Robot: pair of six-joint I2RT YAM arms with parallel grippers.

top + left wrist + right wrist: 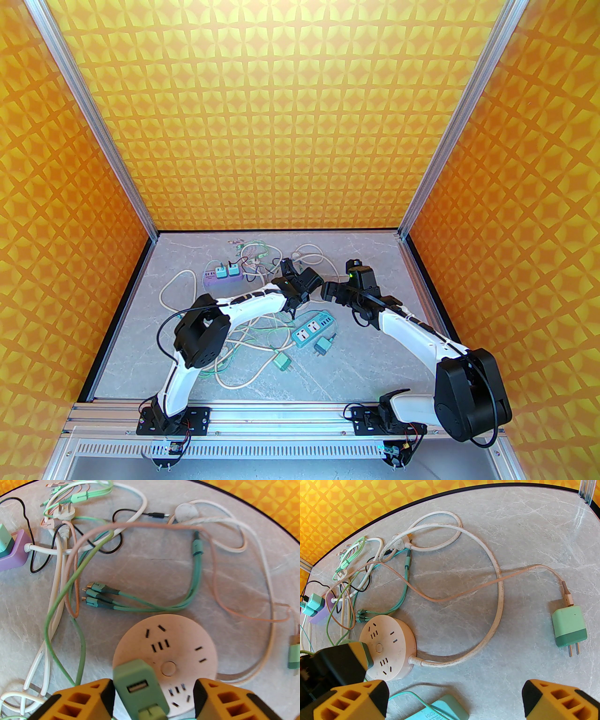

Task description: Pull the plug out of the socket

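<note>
Looking from the left, we have the left gripper (153,691) right on the job. Its yellow fingers (82,700) stand either side of the plug (138,686). The left one is just beside the green body, perhaps touching. The right one stands apart, with bare socket (185,641) showing in the gap, so we call those jaws open and not clamped yet. The plug is seated at the near-left rim of the round socket, and here's what matters: its long axis rises out of the socket's face towards the wrist, USB port facing us. By our reckoning the pull goes straight back along that axis, away from the face, once the fingers close across the body's sides. Moving right, the right wrist view has the socket (393,644) ahead and to the left of the right gripper (454,691), which hangs over the table (511,538) with jaws spread wide, holding nothing. The left arm is clearly the nearer one. We'd watch that the socket doesn't lift with the plug; the right arm is close enough to pin it.
</note>
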